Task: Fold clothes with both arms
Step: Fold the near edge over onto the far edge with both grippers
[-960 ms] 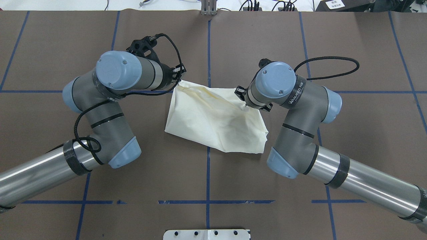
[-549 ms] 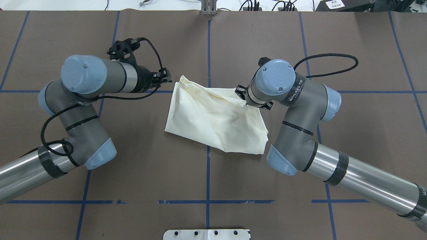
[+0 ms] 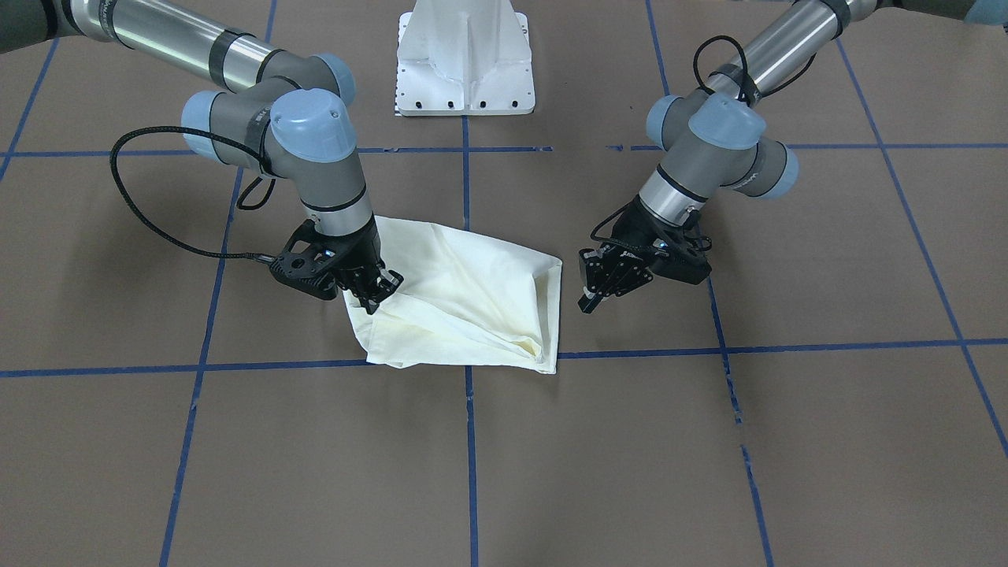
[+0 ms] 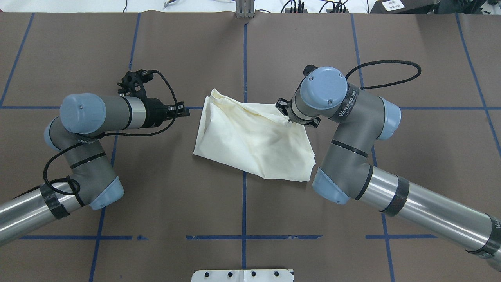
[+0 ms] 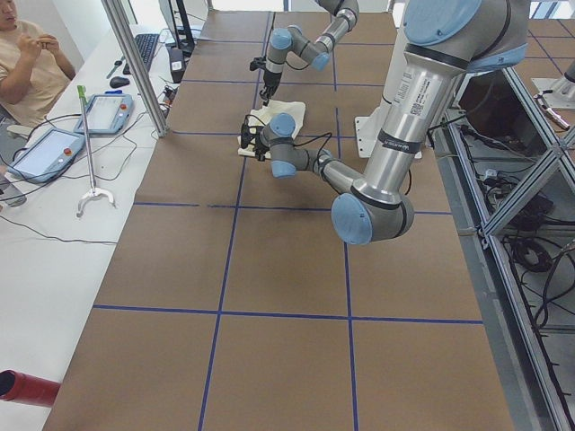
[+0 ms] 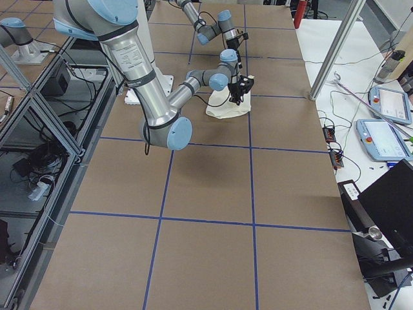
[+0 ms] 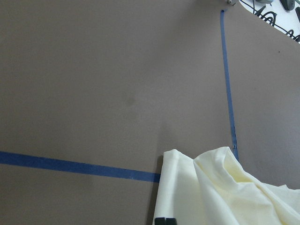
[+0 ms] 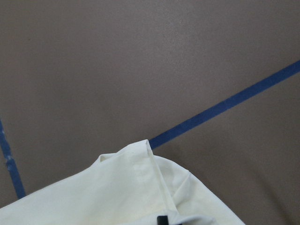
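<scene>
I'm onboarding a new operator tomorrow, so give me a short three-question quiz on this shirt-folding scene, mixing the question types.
1. True or false: the left end effector is touching the shirt.
2. Pick one: the right end effector is A) shut on the shirt's far edge, B) hovering apart from the shirt, C) out of every view.
3. Fill the gap: the tape lines on the brown table are ___ in colour.

Key: 1 false, since bare table shows between them; 2 A; 3 blue.
</scene>
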Robot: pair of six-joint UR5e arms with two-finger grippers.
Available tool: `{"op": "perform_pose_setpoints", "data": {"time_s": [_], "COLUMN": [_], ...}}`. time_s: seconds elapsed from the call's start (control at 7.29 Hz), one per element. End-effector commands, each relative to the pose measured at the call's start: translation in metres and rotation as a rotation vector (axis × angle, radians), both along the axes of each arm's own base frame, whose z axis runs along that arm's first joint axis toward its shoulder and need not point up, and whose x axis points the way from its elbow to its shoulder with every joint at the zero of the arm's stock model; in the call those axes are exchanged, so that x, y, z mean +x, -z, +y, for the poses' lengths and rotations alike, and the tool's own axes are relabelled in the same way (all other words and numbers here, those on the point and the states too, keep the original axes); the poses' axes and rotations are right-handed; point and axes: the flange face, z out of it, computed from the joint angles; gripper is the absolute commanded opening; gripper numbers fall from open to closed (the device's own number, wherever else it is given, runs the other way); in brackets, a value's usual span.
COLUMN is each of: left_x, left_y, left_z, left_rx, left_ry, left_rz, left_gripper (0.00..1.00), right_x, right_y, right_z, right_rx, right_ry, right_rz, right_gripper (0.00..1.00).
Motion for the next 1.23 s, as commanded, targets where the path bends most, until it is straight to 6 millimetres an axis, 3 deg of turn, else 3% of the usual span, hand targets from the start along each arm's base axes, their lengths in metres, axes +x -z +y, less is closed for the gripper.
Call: {"op": "perform_pose_setpoints", "data": {"time_s": [0.0, 0.27, 0.55, 0.69, 1.1], "left_x": [0.012, 0.042, 0.058, 0.047, 0.029], "left_y": [-0.01, -0.001, -0.008, -0.009, -0.017], "left_z": [0.002, 0.011, 0.039, 0.059, 0.08], "left_rx": [0.057, 0.089, 0.144, 0.204, 0.231], "left_ry": [-0.038, -0.145, -0.312, -0.506, -0.571], "left_rz": [0.046, 0.092, 0.121, 0.181, 0.28], "left_gripper": [0.0, 0.0, 0.0, 0.0, 0.0], "right_x": [0.0, 0.0, 0.0, 0.0, -0.001], "right_y": [0.002, 0.003, 0.004, 0.008, 0.005], "right_z": [0.0, 0.0, -0.001, -0.001, -0.002], "right_rx": [0.002, 0.002, 0.005, 0.022, 0.018], "right_ry": [0.0, 0.0, 0.0, -0.004, -0.007], "right_rz": [-0.002, -0.003, -0.007, -0.035, -0.034], "right_gripper": [0.0, 0.0, 0.0, 0.0, 0.0]}}
